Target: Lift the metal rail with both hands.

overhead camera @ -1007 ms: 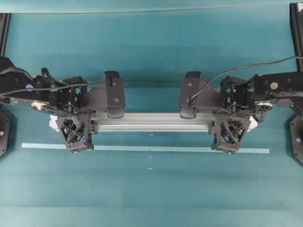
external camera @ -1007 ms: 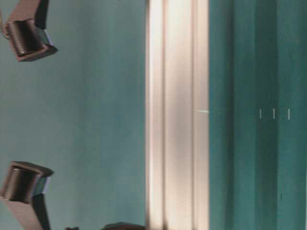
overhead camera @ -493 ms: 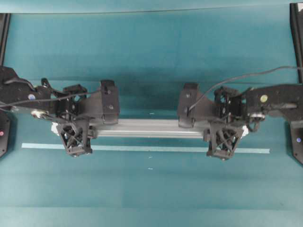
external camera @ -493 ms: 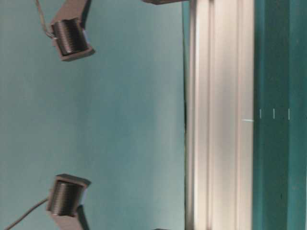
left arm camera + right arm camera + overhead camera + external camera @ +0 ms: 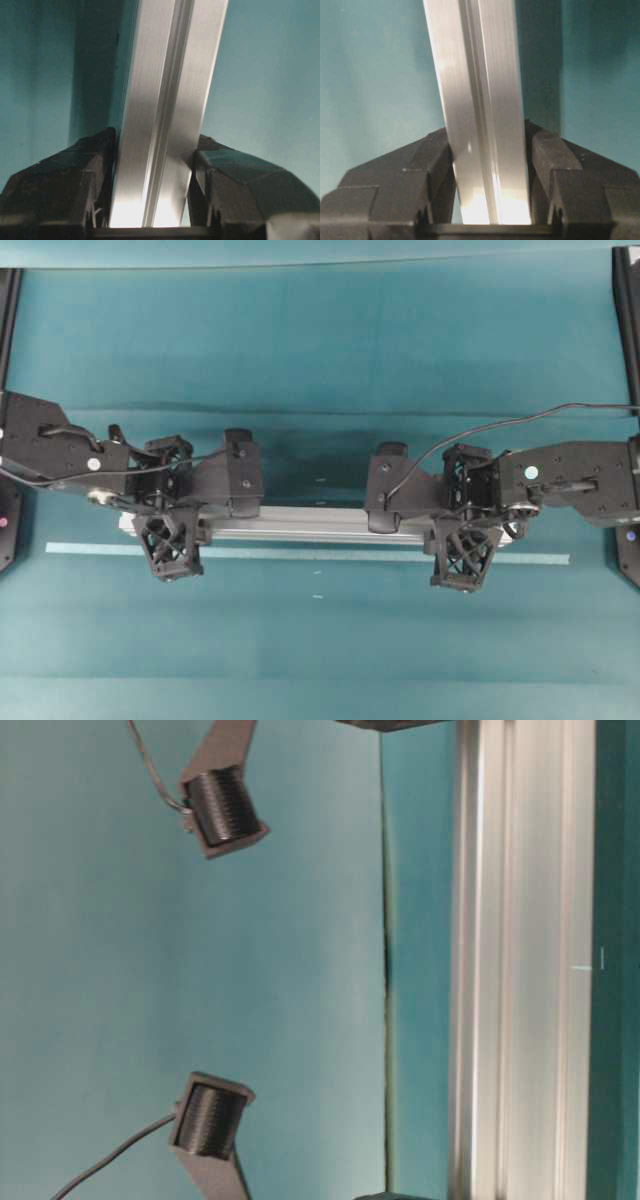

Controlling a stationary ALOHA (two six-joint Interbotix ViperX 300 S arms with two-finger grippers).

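Metal rail (image 5: 315, 524), gripped at both ends.
Your left gripper (image 5: 170, 530) and right gripper (image 5: 462, 537) each pinch the rail between their fingers; it lies level, just behind the tape strip (image 5: 330, 556).

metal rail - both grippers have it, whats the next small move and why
Probably a small, even move straight down with both arms together. The left gripper and right gripper each have the metal rail clamped between their fingers near opposite ends, and it looks roughly level just above the pale tape strip. Moving evenly should keep it from tilting or twisting in the grips.
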